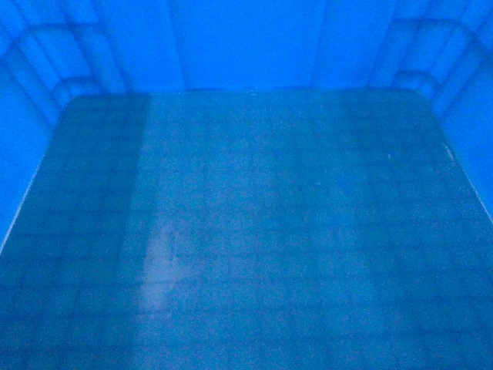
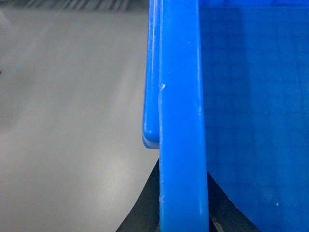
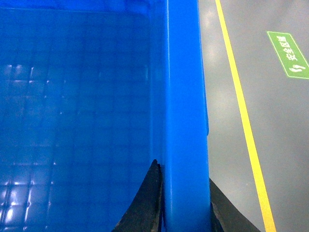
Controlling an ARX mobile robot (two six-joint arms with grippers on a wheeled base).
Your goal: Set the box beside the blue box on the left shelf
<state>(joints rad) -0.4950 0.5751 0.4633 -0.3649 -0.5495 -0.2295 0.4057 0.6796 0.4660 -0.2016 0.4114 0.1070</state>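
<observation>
The box fills the whole head view: I look straight down into its grid-patterned floor and bright blue inner walls. In the left wrist view my left gripper is shut on the box's thick left rim, one black finger outside, the other inside. In the right wrist view my right gripper is shut on the right rim, with a black finger inside the box and one outside. The box hangs above the floor. The left shelf and the other blue box are out of view.
Grey floor lies below the box on the left. On the right the floor carries a yellow line and a green marker sign. A dark striped band crosses the top of the left wrist view.
</observation>
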